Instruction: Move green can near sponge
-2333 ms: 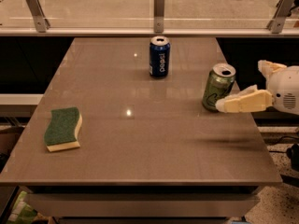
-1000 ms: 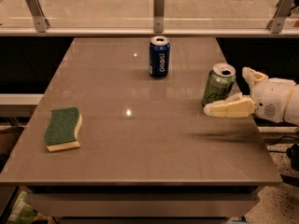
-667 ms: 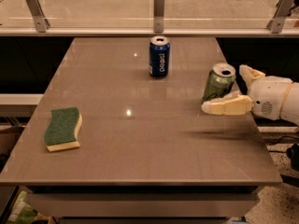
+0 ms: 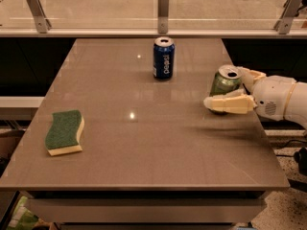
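Early stage — the gripper (image 4: 224, 89) straddles the green can (image 4: 223, 82), grasp not discernible; the sponge (image 4: 64, 131) lies well apart — 1 carry is left.

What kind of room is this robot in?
Probably a break room or test kitchen, though I can't be sure: a brown table holds a Pepsi can, a green can and a sponge, with a glass rail behind. The claw is at the green can, by the table's right edge.

Two cans: green can (image 4: 224, 80), Pepsi can (image 4: 163, 58); one sponge (image 4: 64, 132); one gripper (image 4: 226, 89) at green can.
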`<state>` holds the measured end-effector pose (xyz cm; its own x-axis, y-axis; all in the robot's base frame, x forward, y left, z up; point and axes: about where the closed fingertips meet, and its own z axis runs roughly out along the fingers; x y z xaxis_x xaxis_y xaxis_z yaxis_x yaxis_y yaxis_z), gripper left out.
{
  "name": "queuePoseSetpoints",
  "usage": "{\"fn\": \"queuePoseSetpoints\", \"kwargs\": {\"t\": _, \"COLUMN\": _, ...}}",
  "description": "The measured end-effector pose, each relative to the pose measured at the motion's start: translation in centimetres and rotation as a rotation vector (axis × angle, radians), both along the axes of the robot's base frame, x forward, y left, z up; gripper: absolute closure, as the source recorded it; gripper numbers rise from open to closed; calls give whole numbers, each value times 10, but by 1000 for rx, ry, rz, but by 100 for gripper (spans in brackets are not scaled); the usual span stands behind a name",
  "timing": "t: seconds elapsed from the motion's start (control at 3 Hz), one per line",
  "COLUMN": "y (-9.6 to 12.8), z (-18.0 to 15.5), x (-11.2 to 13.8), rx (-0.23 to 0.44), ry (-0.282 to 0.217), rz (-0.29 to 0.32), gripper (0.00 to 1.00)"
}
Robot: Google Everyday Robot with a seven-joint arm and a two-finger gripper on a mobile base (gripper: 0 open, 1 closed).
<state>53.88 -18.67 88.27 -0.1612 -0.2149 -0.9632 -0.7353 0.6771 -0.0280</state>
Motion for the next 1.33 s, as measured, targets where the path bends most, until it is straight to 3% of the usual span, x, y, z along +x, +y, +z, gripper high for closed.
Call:
{"fn": "queuePoseSetpoints", "kwargs": {"t": 1.0, "y": 8, "z": 2, "x": 0, "rx": -2, "ry": -3, "rz": 13, "gripper": 87}}
{"fn": "queuePoseSetpoints", "kwargs": {"t": 1.33, "y": 10, "z": 3, "x": 0, "rx": -2, "ry": -4, "rz": 16, "gripper": 100}}
